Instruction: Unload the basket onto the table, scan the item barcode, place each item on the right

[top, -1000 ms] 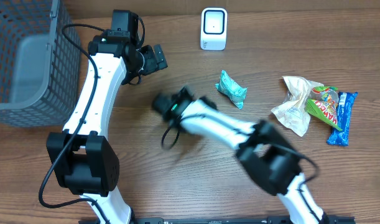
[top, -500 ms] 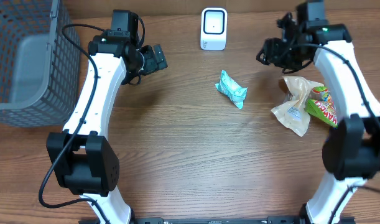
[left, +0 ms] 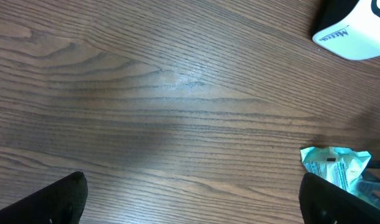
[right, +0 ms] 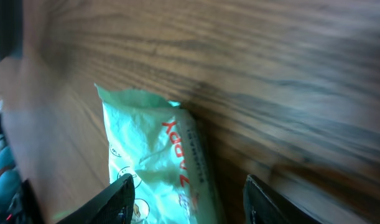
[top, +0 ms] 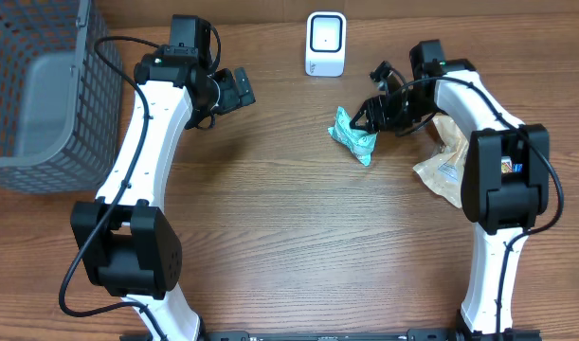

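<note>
Two tools hang over the wooden bench (top: pixel 270 237): the left tool (top: pixel 242 90) gapes wide, and the right tool (top: pixel 367 117) has its fingers apart, right at a teal packet (top: pixel 352 135). That packet lies on the bench near the white scanner (top: pixel 325 43).

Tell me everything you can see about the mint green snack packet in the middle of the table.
The mint green packet is a small, crinkled pillow pack that looks like plastic film, with crimped ends and red lettering. It lies flat and slanted on the wooden table, in front of the white scanner. The right gripper hangs over its right end, jaws apart; whether they touch it cannot be told.
</note>
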Robot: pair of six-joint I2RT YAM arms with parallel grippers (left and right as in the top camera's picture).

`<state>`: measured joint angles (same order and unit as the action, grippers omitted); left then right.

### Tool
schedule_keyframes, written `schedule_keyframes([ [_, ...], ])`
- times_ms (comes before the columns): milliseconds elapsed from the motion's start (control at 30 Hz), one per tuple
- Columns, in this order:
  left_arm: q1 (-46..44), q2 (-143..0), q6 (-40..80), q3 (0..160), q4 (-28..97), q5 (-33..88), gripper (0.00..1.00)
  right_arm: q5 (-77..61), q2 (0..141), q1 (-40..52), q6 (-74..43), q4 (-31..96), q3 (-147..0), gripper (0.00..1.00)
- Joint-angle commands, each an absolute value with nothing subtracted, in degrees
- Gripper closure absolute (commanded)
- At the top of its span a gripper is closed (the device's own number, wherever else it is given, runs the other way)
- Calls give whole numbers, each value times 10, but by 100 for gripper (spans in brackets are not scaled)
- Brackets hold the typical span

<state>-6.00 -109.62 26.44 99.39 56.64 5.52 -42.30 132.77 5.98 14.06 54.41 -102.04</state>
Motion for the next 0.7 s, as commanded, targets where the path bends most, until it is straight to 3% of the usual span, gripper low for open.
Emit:
schedule_keyframes([
  [0,-64,-1094,257,1002,568,51,0,-470,1345,63,188,550,-1020,43],
  [133,-64,-1094,257,1002,567,51,0,-472,1358,72,198,565,-1020,51],
  [300,-64,-1094,257,1002,567,51,0,-473,1360,76,197,571,-1020,93],
  [333,-64,-1094,257,1002,568,51,0,-473,1360,76,197,573,-1020,96],
  [667,-64,-1094,257,1002,568,51,0,-472,1341,79,173,625,-1043,96],
])
